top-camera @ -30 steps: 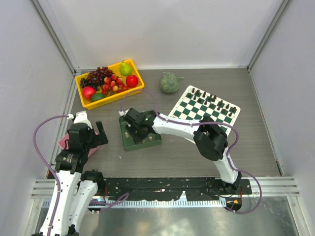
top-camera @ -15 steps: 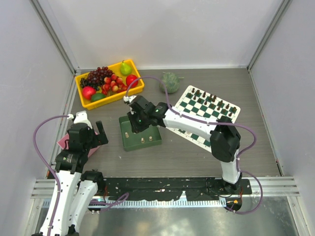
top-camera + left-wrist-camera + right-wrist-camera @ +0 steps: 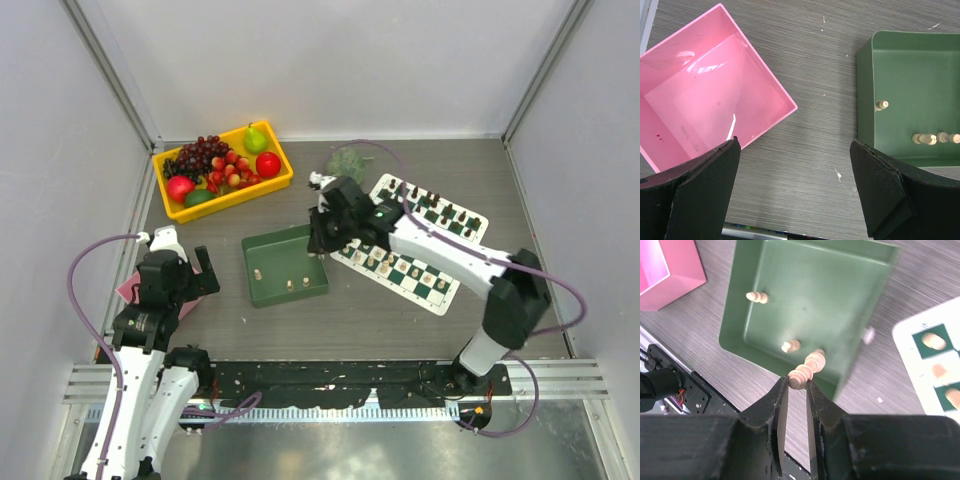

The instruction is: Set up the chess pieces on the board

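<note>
While pinched, one chess piece (image 3: 803,373).

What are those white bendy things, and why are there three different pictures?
They are two robot arms, a left one and a right one, bolted to a table. Each ends in a gripper, a pincer with two fingers. The big picture looks down from above. The other two come from small cameras on the arms' wrists, so you see the black fingers up close.

On the table lie a checkered chess board, a green tray with a few pale chess pieces in it, a pink box, and a yellow bin of fruit.

The right gripper is pinching one pale chess piece near the tray's edge. The left gripper is open and holds nothing.
</note>
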### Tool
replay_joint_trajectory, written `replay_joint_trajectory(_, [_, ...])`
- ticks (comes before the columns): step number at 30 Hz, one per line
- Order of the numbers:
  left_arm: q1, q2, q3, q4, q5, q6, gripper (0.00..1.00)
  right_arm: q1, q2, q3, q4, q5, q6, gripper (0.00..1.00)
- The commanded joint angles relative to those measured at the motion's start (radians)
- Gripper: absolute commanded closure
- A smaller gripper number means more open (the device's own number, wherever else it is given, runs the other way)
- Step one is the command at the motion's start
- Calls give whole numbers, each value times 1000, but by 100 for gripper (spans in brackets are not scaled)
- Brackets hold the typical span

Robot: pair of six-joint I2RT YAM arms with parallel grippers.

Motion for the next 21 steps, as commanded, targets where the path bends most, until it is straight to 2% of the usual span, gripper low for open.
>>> replay_joint_trajectory(1, [-2, -2, 19, 18, -5, 5, 1, -80, -210, -134, -4, 44, 31, 76])
replay_joint_trajectory(10, [0, 3, 19, 22, 2, 7, 1, -199, -485, -395, -60, 89, 68, 76])
replay_joint_trajectory(21, [0, 6, 19, 21, 7, 7, 1, -393, -571, -589, -54, 49, 31, 76])
